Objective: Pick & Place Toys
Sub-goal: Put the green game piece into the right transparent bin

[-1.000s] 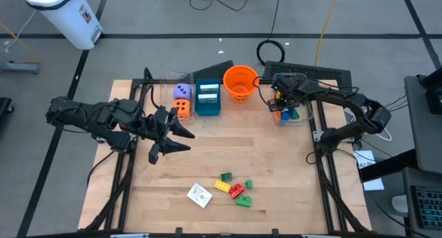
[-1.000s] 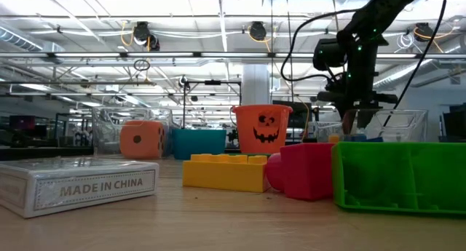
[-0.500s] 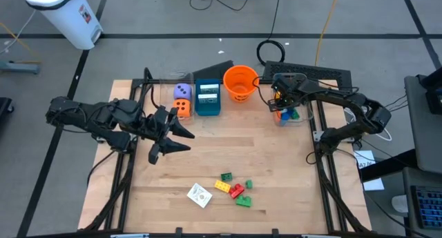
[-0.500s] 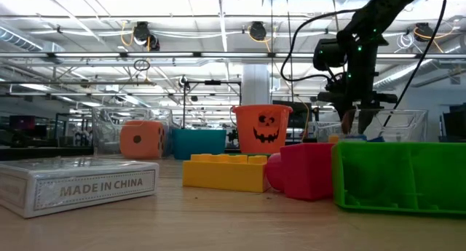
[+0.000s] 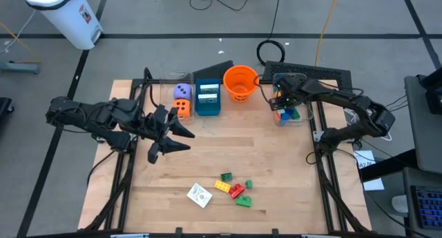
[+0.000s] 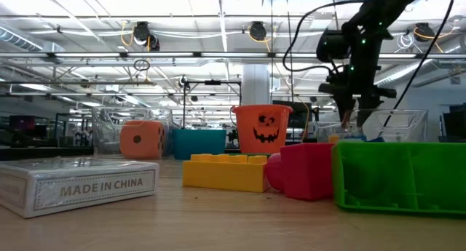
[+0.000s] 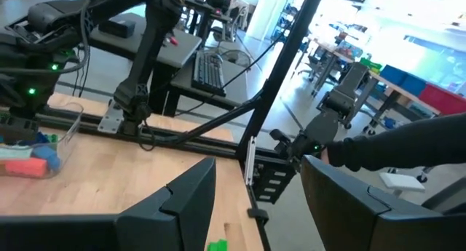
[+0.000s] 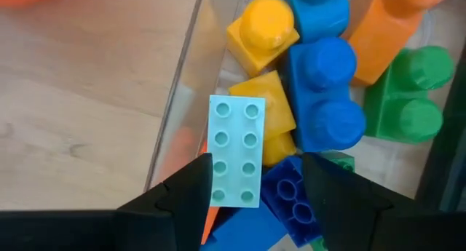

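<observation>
Right tool (image 5: pixel 279 105), upper right in the high view, hangs over the clear bin (image 5: pixel 304 119) of bricks; left tool (image 5: pixel 181 139) waits wide at centre left, and loose bricks (image 5: pixel 235 188) lie low on the bench (image 5: pixel 276 169). In the low view it has risen slightly since half a second ago. Right wrist view: fingers spread, pale mint brick (image 8: pixel 234 150) lying free between them, so the drop looks done.

Green brick (image 6: pixel 399 174) cut by the low view's edge — clear bin's (image 5: pixel 298 118) contents mostly arm-hidden.
</observation>
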Robot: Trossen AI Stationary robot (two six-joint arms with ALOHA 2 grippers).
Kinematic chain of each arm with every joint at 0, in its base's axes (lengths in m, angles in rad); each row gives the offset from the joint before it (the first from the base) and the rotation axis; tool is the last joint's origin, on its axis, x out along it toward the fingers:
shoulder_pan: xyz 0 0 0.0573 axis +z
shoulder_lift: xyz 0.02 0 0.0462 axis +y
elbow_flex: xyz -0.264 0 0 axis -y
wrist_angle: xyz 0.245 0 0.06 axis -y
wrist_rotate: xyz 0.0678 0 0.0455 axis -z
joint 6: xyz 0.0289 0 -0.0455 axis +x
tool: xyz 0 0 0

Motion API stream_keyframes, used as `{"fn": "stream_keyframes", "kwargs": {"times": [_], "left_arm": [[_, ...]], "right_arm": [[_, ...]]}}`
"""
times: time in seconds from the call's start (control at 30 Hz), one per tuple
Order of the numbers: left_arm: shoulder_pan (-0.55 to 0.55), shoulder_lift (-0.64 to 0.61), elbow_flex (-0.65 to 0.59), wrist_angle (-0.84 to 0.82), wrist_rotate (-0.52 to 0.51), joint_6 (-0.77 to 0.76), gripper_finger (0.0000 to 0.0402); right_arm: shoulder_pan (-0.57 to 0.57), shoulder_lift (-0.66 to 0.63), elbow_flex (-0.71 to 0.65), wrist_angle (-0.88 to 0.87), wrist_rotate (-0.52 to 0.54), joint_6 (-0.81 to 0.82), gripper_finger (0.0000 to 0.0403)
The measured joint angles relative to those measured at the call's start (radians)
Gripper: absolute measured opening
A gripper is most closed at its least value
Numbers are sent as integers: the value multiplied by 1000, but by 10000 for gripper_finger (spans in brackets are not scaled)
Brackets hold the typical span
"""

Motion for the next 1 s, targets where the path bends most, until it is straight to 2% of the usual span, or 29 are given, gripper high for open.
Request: {"fn": "stream_keyframes", "kwargs": {"times": [0.13,0.2,0.43,0.53,1.0], "left_arm": [[0,-1,0,12,1,5,212],[0,-1,0,19,2,11,212],[0,-1,0,25,3,15,212],[0,-1,0,26,3,14,212],[-14,-1,0,30,4,-34,212]], "right_arm": [[-11,-53,8,-3,-4,0,204],[-15,-85,19,9,-43,3,205],[28,-185,22,234,-271,22,199],[96,-211,22,336,-295,38,194],[483,-222,22,831,-285,3,191]]}}
